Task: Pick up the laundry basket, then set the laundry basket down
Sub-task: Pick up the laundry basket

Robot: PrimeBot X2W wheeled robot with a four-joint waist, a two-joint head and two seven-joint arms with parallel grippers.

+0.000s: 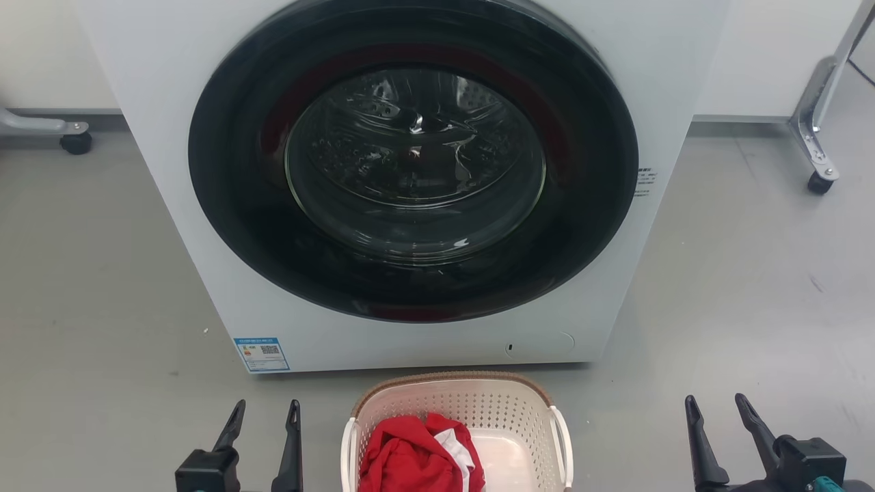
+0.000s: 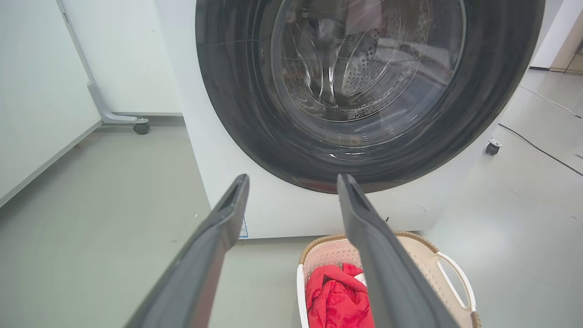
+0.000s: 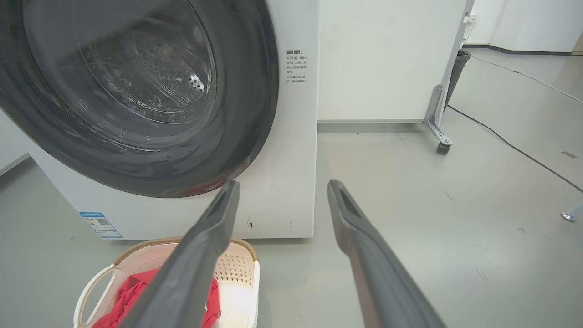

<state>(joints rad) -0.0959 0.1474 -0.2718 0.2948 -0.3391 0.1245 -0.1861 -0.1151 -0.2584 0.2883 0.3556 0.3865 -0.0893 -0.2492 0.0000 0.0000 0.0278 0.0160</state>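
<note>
The left end effector and right end effector, both spread apart, flank the laundry basket (red cloth inside) before the washing machine

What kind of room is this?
Likely a laundry corner, perhaps in a lab: a washing machine stands on a grey floor, a laundry basket holding red clothes sits in front of it, and white panels on wheels stand behind.
</note>
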